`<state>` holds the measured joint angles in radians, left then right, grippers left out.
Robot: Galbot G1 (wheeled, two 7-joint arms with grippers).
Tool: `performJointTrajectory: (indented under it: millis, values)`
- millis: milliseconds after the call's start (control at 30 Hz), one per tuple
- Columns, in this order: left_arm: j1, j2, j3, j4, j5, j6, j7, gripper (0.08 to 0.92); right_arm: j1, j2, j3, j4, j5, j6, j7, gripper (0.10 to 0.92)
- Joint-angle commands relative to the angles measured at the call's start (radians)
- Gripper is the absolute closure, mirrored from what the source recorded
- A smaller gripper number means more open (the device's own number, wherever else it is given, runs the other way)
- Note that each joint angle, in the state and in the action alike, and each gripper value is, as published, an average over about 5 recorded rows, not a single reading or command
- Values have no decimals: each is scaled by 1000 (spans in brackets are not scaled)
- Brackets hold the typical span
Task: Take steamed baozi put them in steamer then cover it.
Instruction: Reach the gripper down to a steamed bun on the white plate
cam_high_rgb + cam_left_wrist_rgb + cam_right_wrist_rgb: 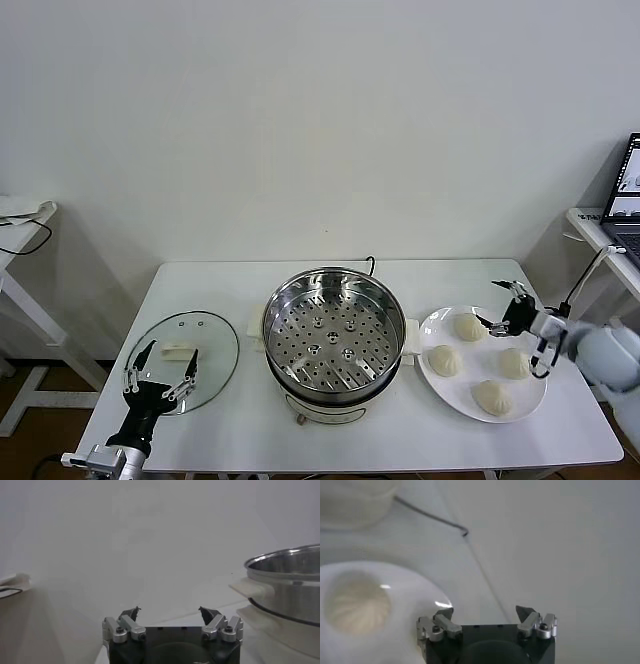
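Note:
The steel steamer stands mid-table with its perforated tray bare; its rim shows in the left wrist view. Several cream baozi lie on a white plate to its right. One baozi shows in the right wrist view. The glass cover with its white handle lies flat to the steamer's left. My right gripper is open and empty, hovering at the plate's far right edge beside the rear baozi. My left gripper is open and empty over the cover's near edge.
A black cable runs behind the steamer. A laptop sits on a side table at the right. Another white side table stands at the left. The table's front edge lies close below the steamer.

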<state>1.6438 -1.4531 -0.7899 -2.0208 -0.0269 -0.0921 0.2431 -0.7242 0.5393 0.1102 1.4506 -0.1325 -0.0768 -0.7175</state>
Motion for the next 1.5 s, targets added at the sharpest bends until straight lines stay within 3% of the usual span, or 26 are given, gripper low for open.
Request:
performJointTrajectory:
  millis: [33,267,733,1500]
  values:
    - [7,-3,-18,-8,-1,2,-1,177,570,-47,-530,-202,-65,-12,-380,203]
    - [9,-13,-27,-7,-1,3,0,177,682,43,-693,-298,-79,-18,-432,203]
    - [11,-19,-30,-2,0,3,0,177,638,174,-688,-428,-139,-17,-423,203]
    - [14,-27,-28,6,2,-7,6,177,590,256,-626,-492,-197,0,-399,203]
